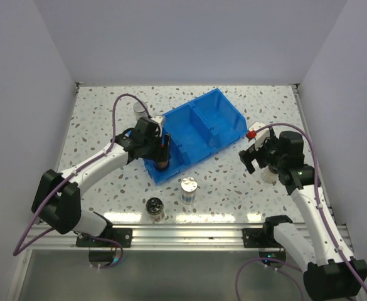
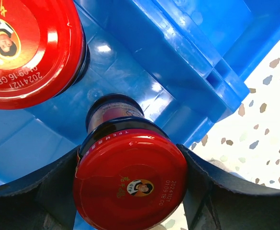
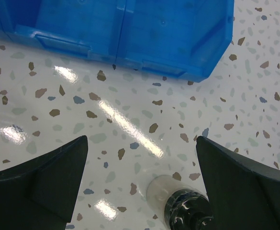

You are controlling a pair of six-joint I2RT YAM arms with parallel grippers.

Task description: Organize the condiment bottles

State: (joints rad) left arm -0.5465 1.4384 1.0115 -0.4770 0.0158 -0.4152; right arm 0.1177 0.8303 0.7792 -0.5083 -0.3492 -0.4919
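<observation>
Left gripper [image 1: 162, 152] clamped on a red-capped jar [image 2: 130, 179] in the blue bin [image 2: 187, 52]; right gripper [image 3: 140, 141] spread wide above the table [image 3: 130, 120].

The left gripper's fingers [image 2: 29, 196] press both sides of the red cap, the jar upright in the bin's near-left end compartment; a second red-capped jar [image 2: 27, 48] stands just beside it in the same compartment; between the right gripper's parted fingers, low in the wrist view, is a dark jar [image 3: 183, 211] with a clear end, untouched; whether it stands or lies I cannot tell; on the table in front of the bin stand a silver-capped jar [image 1: 189, 188] and a black-capped jar [image 1: 155, 209]; another silver-capped jar [image 1: 140, 110] stands behind the bin's left end.
</observation>
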